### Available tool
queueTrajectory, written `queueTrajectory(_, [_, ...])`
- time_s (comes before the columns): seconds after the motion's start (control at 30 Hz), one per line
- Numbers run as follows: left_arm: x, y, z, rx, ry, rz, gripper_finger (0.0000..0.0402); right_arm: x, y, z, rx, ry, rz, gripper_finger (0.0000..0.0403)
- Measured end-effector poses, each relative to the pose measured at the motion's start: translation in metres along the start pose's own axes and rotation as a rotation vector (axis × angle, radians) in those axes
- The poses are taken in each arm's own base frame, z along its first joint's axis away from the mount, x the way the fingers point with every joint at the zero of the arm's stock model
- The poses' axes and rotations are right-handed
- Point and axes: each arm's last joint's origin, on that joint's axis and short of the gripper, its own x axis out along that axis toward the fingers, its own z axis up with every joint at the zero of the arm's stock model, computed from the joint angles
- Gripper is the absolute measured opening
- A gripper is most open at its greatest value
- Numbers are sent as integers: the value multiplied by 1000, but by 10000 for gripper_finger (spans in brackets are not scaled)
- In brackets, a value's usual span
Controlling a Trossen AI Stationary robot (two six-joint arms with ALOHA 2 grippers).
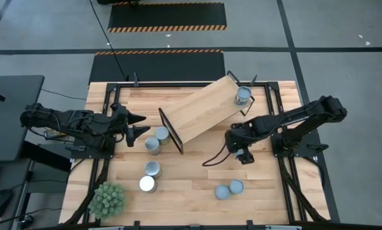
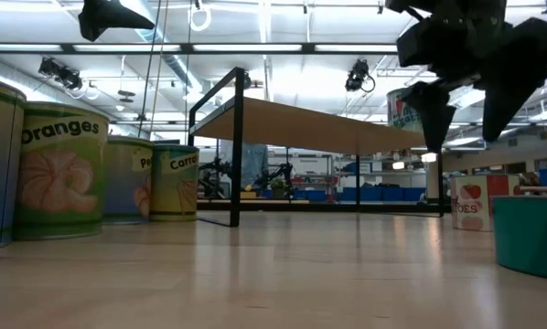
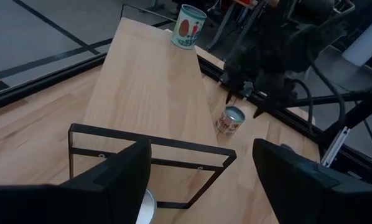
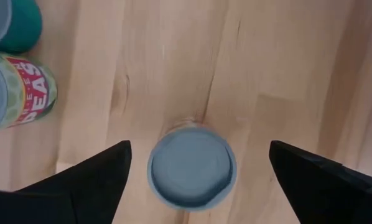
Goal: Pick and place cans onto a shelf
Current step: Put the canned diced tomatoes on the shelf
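Note:
The light-wood shelf (image 1: 200, 108) stands slantwise at the table's far middle; one can (image 1: 243, 96) stands on its far right end. My right gripper (image 1: 241, 152) is open and hangs over a can with a blue-grey top (image 4: 192, 167) on the table right of the shelf. Its fingers stand wide on either side of the can without touching it. That can also shows in the left wrist view (image 3: 231, 119). My left gripper (image 1: 140, 126) is open and empty at the shelf's left end frame (image 3: 152, 165), near two cans (image 1: 157, 140).
Two more cans (image 1: 149, 176) stand at the near left and two (image 1: 229, 189) at the near right. A spiky green plant (image 1: 108, 199) sits at the near left corner. Bare tabletop lies in the near middle (image 1: 191, 179).

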Motion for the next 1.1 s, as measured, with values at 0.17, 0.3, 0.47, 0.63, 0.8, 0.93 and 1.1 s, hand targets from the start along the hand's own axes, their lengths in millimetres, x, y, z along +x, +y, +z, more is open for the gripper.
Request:
queueTrajectory(0.17, [0,1,-1,7,0,21,286,11,0,-3,-6,-21,4,395])
queueTrajectory(0.3, [0,2,-1,10,-1,31,286,20,1,-9,-7,0,9,399])
queueTrajectory(0.47, [0,2,-1,11,-2,34,286,31,1,-17,-8,11,4,398])
queueTrajectory(0.63, [0,2,-1,14,0,38,286,44,1,-22,-18,-22,-6,398])
queueTrajectory(0.8, [0,2,-1,14,-3,43,286,55,1,-28,-33,-48,-7,385])
queueTrajectory(0.93, [0,2,-1,15,-4,44,286,60,1,-34,-62,-32,-7,352])
queueTrajectory(1.1, [0,2,-1,15,-4,44,286,58,0,-33,-117,-28,-8,300])
